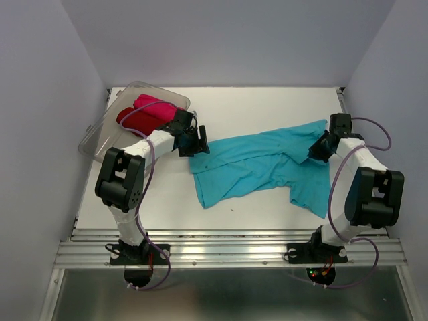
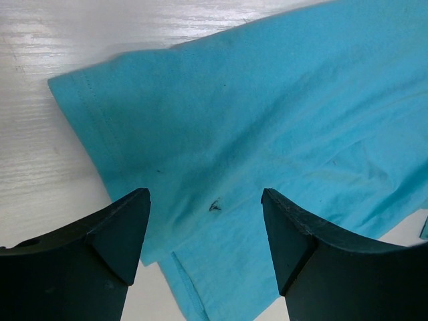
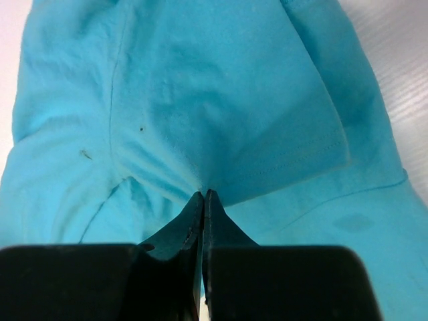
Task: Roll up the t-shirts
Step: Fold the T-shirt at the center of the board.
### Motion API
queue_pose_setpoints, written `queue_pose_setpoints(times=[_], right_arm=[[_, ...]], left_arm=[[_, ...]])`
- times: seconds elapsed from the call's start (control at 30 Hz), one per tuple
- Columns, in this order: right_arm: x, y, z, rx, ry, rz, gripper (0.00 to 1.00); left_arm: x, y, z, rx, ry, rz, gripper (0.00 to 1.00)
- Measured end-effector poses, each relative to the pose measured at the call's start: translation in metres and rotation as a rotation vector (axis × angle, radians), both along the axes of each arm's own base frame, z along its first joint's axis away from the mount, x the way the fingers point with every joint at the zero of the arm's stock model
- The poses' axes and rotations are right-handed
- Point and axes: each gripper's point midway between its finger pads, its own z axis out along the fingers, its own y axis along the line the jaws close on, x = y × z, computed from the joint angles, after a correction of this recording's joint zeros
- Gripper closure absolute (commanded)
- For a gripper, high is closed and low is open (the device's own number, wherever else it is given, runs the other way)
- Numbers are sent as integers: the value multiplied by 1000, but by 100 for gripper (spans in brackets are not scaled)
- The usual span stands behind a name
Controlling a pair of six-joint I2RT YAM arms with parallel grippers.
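Note:
A turquoise-blue t-shirt [image 1: 254, 167] lies spread and wrinkled across the middle of the white table. My left gripper [image 1: 198, 142] hovers open over its left end. In the left wrist view the cloth [image 2: 267, 120] fills the space between the two black fingers, and the left gripper [image 2: 205, 200] holds nothing. My right gripper [image 1: 313, 152] is at the shirt's right end. Its jaws [image 3: 202, 195] are pressed together with a pucker of the turquoise cloth [image 3: 200, 100] drawn into the tips. A dark red t-shirt [image 1: 136, 120] and a pink one [image 1: 151, 102] lie bunched in the tub.
A clear plastic tub [image 1: 100, 137] stands tilted at the back left, just behind my left arm. Grey walls close in the table on three sides. A metal rail [image 1: 227, 247] runs along the near edge by the arm bases.

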Motion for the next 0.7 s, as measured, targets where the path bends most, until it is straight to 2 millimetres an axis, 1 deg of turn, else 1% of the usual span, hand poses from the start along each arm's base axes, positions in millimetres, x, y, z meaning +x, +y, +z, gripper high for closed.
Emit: queue_pose_setpoints(times=[0.43,0.47,0.5,0.53,0.57,0.6,0.7], right_arm=[[-26,3,8,-12,51,37,99],[-27,4,9,-13,53,40,82],[-28,4,8,-12,54,39,69],[-30,4,6,-14,59,44,52],[-32,4,4,-13,65,46,46],[-35,5,1,-12,76,48,45],[-44,2,-6,-25,111,40,46]], left_arm=[[1,0,6,-6,-13,0,21],[1,0,6,-6,-14,0,22],[1,0,6,-6,-14,0,22],[1,0,7,-7,-15,0,22],[1,0,7,-7,-16,0,21],[1,-1,7,-8,-16,-1,22],[0,-1,7,-11,-14,-3,22]])
